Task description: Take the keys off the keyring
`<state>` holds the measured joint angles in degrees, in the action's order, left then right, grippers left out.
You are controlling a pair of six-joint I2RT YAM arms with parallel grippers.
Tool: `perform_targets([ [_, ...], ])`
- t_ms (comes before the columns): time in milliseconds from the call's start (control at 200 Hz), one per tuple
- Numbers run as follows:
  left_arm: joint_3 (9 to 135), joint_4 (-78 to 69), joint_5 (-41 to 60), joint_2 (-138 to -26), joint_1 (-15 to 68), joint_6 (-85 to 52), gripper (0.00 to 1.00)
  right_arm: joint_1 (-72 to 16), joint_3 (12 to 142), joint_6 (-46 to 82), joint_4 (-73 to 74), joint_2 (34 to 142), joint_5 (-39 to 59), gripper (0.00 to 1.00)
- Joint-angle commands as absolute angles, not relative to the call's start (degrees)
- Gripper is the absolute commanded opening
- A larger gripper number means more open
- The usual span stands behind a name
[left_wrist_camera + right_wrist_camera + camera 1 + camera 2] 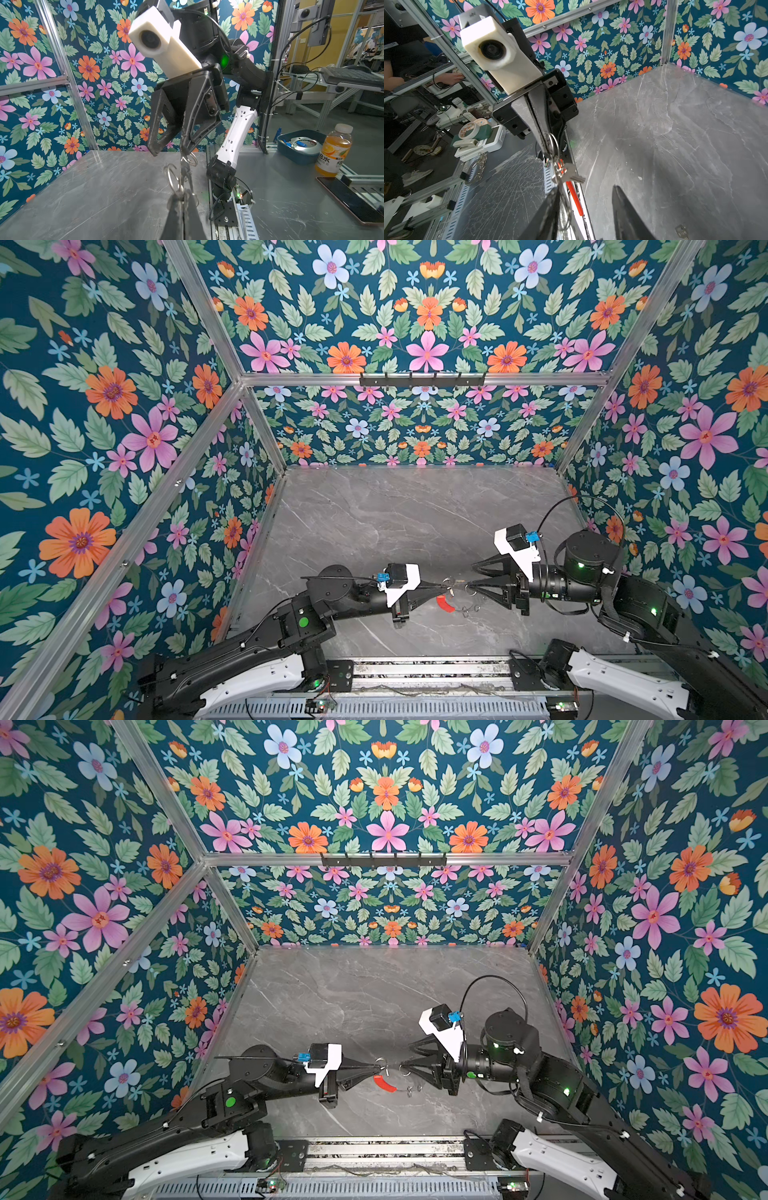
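Left gripper (441,585) noted clamped on a split ring (552,143). Keys (568,172) and red-sleeved keyring (445,603) are hung beneath, between both claws. Right gripper (585,193) jaws are set apart. Keys are found against one fingertip (554,201), just inside the gap.

Far tabletop (415,514) lies open (keyring (445,605) hangs near front).

Right wrist view, with your right gripper's (586,188) heading taken as twelve o'clock; its jaws stand apart. At about eleven o'clock the left gripper (547,148), jaws closed, pinches a split ring (557,143). The keys (568,173) hang beneath it, beside the keyring's (574,196) red sleeve, over the grey table (675,135).
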<state>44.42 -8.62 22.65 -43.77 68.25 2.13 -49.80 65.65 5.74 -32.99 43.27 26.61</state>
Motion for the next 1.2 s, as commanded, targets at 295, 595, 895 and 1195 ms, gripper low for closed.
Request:
perform_targets([
  [295, 56.9, 12.55, 25.51, -50.75, 68.18, 4.3, 0.0, -49.83, 59.52, 5.7, -25.22, 36.93, 20.63, 0.36],
  [595, 58.92, 14.86, 24.73, -49.42, 68.17, 7.55, 0.0, -49.81, 56.68, 5.02, -26.88, 35.47, 21.38, 0.34],
  [895, 64.94, 22.23, 30.43, -53.77, 68.13, 10.97, 0.0, -49.83, 54.31, 2.92, -25.58, 38.07, 34.8, 0.41],
  [1195, 66.02, 22.22, 30.79, -55.19, 68.19, 11.69, 0.0, -49.83, 51.94, 2.8, -20.94, 39.41, 41.14, 0.47],
])
